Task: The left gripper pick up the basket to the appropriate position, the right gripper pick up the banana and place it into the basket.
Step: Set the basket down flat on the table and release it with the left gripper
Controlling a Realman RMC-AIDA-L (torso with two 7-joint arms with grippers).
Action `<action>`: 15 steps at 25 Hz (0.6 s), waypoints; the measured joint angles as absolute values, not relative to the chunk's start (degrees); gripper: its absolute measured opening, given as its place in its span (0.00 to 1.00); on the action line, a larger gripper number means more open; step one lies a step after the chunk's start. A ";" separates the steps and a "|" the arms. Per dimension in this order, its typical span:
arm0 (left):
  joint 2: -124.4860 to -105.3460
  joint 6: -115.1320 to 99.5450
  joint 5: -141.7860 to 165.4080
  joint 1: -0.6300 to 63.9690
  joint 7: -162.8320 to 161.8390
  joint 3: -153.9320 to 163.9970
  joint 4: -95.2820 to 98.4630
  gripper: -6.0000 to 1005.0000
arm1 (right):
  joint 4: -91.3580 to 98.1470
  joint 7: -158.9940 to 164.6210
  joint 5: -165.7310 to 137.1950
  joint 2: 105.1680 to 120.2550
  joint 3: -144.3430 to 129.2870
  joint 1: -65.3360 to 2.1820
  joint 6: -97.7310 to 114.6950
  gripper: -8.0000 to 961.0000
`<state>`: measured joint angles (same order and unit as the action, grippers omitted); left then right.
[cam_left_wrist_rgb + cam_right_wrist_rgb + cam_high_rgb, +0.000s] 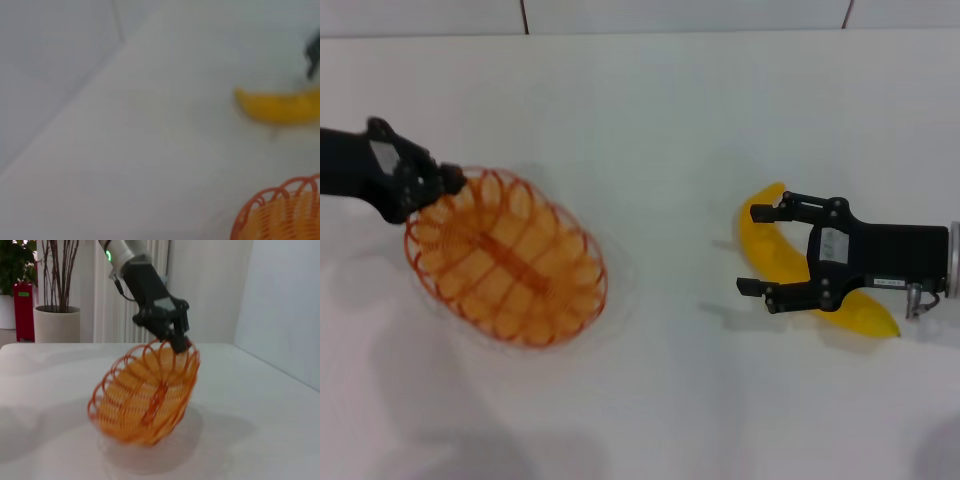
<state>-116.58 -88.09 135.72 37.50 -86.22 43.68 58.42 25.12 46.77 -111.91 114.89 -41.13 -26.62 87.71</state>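
Observation:
The orange wire basket (505, 258) is on the left of the white table. My left gripper (448, 182) is shut on its far-left rim. In the right wrist view the basket (145, 400) hangs tilted from the left gripper (177, 340), with its low side at the table. The yellow banana (780, 255) lies on the table at the right. My right gripper (754, 250) is open above it, one finger on each side of its upper half. The left wrist view shows the banana (280, 107) and part of the basket rim (282, 215).
The white table (670, 120) runs back to a wall at the far edge. A potted plant (55, 315) and a red object (24, 310) stand beyond the table, far from the work. About a basket's width of bare table lies between the basket and the banana.

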 joint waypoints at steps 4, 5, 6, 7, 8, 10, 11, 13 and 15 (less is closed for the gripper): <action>-116.74 -86.54 132.62 36.18 -92.57 41.10 58.54 0.06 | 25.15 46.79 -111.75 114.89 -41.07 -26.56 87.71 0.93; -116.82 -85.52 132.29 36.11 -94.34 41.01 57.87 0.06 | 25.22 46.79 -111.68 114.95 -41.05 -26.55 87.71 0.93; -116.94 -84.68 132.02 36.13 -95.83 40.99 56.99 0.06 | 25.28 46.79 -111.65 115.02 -41.03 -26.55 87.71 0.93; -117.01 -83.60 131.65 36.38 -97.54 40.93 55.07 0.06 | 25.35 46.79 -111.64 115.07 -41.01 -26.55 87.71 0.93; -117.01 -82.46 131.38 36.94 -99.26 40.96 52.92 0.05 | 25.39 46.79 -111.63 115.10 -40.99 -26.58 87.71 0.93; -116.96 -80.51 131.17 37.82 -101.88 41.03 49.57 0.05 | 25.39 46.79 -111.61 115.12 -40.96 -26.74 87.71 0.93; -116.94 -79.41 131.12 38.29 -103.20 41.12 47.93 0.05 | 25.39 46.79 -111.59 115.14 -40.96 -26.83 87.69 0.93; -116.93 -76.83 131.13 39.28 -105.37 41.16 45.26 0.05 | 25.42 46.80 -111.54 115.25 -40.95 -26.98 87.15 0.93; -116.88 -74.17 131.36 40.52 -107.00 41.20 42.90 0.05 | 25.43 46.81 -111.52 115.46 -40.96 -27.15 86.52 0.93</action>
